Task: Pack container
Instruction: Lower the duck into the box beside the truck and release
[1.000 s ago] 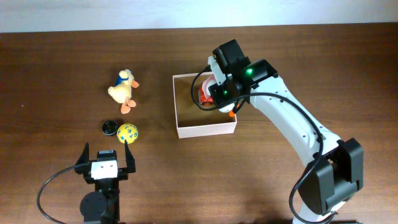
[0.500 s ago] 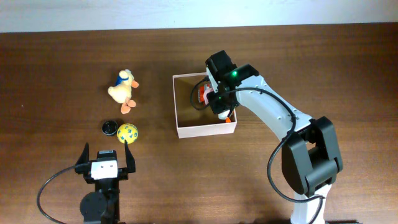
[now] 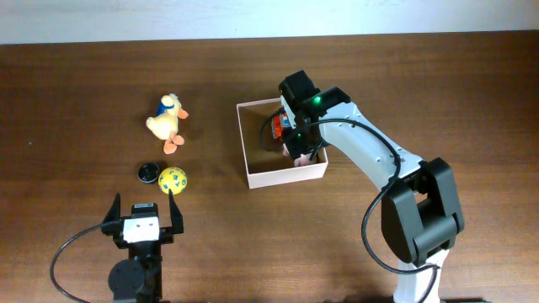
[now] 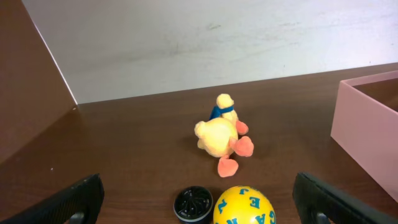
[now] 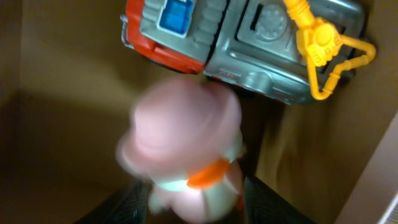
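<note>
right wrist: right gripper (image 5: 194, 186) jaws just parted, pink toy (image 5: 180, 143) dropping into the container (image 3: 286, 177) beside the truck (image 5: 249, 43); another item packed; left gripper (image 4: 198, 186) gapes empty

**Student:** What finishes do the table (image 3: 84, 84) and the container (image 3: 286, 177) show?

**Tutor:** Table: dark wood, fine grain, satin sheen. Container: matt cardboard, pale pink outside, raw tan inside.

**Student:** And the toys?

**Tutor:** Duck (image 3: 166, 120): soft yellow plush cloth. Ball (image 4: 244, 208): glossy yellow plastic, printed blue characters. Black disc (image 4: 193, 204): ribbed plastic. Truck (image 5: 249, 37): smooth moulded plastic, silver-grey and red, slightly glossy. Pink-capped figure (image 5: 186, 149): blurred; surface looks smooth.
</note>
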Controlling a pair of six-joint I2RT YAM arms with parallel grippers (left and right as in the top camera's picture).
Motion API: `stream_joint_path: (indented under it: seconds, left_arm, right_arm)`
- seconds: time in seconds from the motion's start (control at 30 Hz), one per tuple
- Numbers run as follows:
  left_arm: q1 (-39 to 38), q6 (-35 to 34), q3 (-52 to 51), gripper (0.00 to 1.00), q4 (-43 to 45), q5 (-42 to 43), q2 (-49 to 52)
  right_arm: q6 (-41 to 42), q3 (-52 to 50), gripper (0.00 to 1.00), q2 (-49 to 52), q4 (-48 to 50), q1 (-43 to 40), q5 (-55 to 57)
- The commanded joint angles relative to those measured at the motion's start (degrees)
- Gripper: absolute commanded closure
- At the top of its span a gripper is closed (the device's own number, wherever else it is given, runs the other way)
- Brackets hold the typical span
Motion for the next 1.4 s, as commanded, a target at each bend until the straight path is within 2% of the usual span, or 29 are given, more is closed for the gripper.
stream_joint_path:
  seconds: [0.0, 0.2, 0.3, 0.33, 0.47, 0.77, 1.2, 1.37]
  left_arm:
    - [-0.22, 0.92, -0.44, 0.01, 0.15, 0.57, -0.33]
    - [-0.22, 0.92, -0.44, 0.01, 0.15, 0.57, -0.33]
    - [-0.22, 0.92, -0.44, 0.01, 0.15, 0.57, -0.33]
    - [-0.22, 0.92, -0.44, 0.01, 0.15, 0.57, -0.33]
    - [-0.22, 0.92, -0.44, 0.01, 0.15, 0.57, -0.33]
    - [-0.22, 0.92, -0.44, 0.01, 0.15, 0.57, -0.33]
    - [-0.22, 0.92, -0.44, 0.01, 0.15, 0.57, -0.33]
    - [-0.22, 0.92, -0.44, 0.01, 0.15, 0.57, -0.33]
  right_arm:
    - [0.44, -0.24, 0.46, -1.95, -0.33, 0.33, 1.07]
    - [0.39, -0.24, 0.46, -4.35, -0.48, 0.72, -0.33]
    - [0.37, -0.24, 0.55, -5.29, -0.39, 1.88, -1.46]
    - [0.35, -0.24, 0.60, -5.55, -0.39, 2.40, -1.55]
    - [0.17, -0.24, 0.96, -5.90, -0.24, 5.22, -3.32]
    - [0.22, -0.59, 0.96, -3.41, 2.73, 10.19, -2.14]
    - [0.20, -0.92, 0.96, 4.04, 3.23, 7.69, -0.70]
    - [0.22, -0.90, 0.96, 4.20, 2.19, 6.56, 3.58]
